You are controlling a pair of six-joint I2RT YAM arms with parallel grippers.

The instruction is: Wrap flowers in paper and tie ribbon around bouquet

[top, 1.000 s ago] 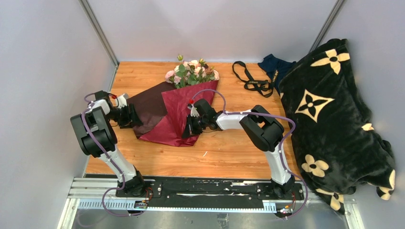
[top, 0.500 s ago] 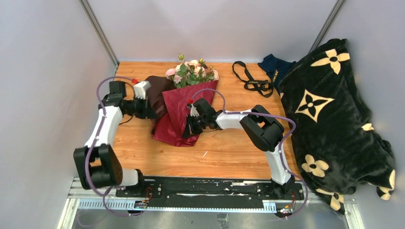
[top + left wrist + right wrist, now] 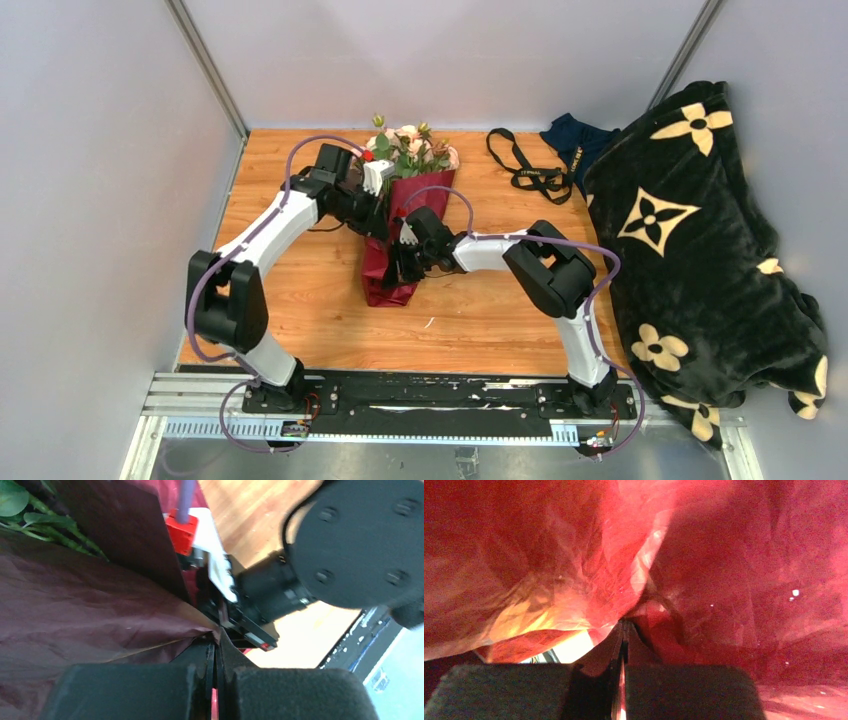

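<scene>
Paper point(image 3: 383, 280) pinched from both sides
The left gripper point(image 3: 216, 647) and right gripper point(image 3: 624, 630) were each pressed shut on a paper fold at centre frame; the flowers point(image 3: 410, 148) showed just above, stems hidden inside.

The ribbon point(image 3: 538, 178) lies right of the bouquet point(image 3: 426, 189)

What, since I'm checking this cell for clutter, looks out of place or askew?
The black flower-patterned blanket is heaped over the table's right edge, spilling past the front rail. A crumpled navy cloth pokes out at its far edge beside the ribbon. Neither serves the wrapping. A small pale scrap lies on the wood.
</scene>
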